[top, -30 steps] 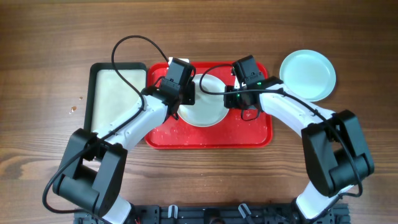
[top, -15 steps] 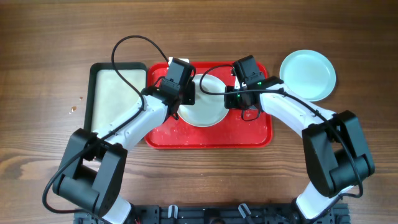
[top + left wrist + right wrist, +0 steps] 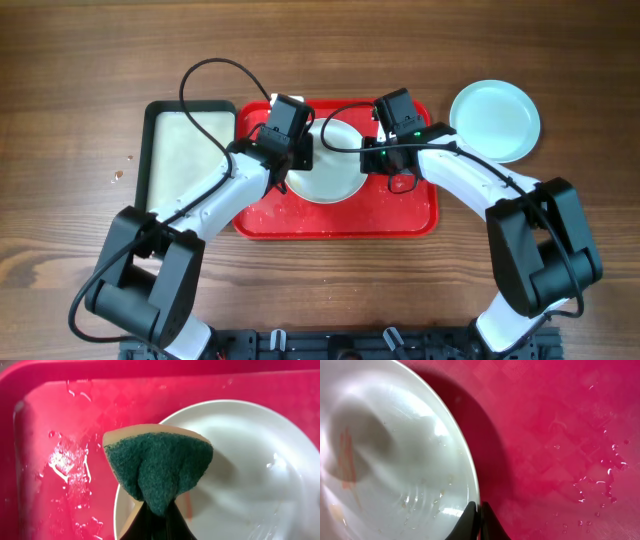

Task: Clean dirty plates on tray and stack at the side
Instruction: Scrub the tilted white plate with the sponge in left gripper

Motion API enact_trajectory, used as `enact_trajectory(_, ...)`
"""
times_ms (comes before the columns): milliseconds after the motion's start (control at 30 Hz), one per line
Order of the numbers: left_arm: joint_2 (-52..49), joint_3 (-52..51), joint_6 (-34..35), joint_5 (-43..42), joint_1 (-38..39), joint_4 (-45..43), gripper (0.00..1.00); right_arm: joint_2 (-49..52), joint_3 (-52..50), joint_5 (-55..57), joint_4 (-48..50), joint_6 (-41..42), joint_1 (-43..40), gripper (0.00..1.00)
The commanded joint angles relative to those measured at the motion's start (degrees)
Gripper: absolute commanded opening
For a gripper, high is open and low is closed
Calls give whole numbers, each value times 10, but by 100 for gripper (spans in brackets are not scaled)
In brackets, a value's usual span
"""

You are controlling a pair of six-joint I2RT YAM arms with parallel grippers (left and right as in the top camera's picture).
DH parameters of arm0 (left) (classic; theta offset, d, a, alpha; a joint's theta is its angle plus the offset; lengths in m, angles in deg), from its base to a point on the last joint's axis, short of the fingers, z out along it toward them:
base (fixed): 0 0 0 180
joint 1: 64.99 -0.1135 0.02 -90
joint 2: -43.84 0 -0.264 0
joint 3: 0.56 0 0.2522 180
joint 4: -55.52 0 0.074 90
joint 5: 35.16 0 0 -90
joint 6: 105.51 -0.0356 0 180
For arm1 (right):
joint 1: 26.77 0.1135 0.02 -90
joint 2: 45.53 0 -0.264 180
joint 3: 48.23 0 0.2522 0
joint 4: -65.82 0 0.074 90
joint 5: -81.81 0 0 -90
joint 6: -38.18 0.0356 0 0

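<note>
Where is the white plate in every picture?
Overhead: white plate near the middle.
Left wrist: right side, behind the green sponge.
Right wrist: left side, rim pinched by the right gripper.
Shared landmark: the wet red tray underneath.

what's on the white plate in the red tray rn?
On the round white plate: an orange-red smear and water droplets. The green-faced yellow sponge covers part of its rim; anything beneath it is hidden.

Sponge (image 3: 157,467) and right gripper (image 3: 477,520) flank white plate (image 3: 332,170), tray (image 3: 340,218) front free
</note>
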Motion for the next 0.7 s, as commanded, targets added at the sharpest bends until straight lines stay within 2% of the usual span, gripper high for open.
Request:
enact_trajectory(0, -16, -1, 19, -1, 0, 1, 4, -17, -2, 10, 3, 0, 1, 4)
enact_trajectory(133, -27, -1, 38, -34, 0, -4, 4, -17, -2, 10, 3, 0, 1, 4)
enact_trajectory(400, -75, -1, 95, -45, 0, -8, 4, -17, -2, 10, 3, -1, 1, 4)
enact_trajectory(667, -92, -1, 109, -152, 0, -11, 4, -17, -2, 7, 4, 0, 1, 4)
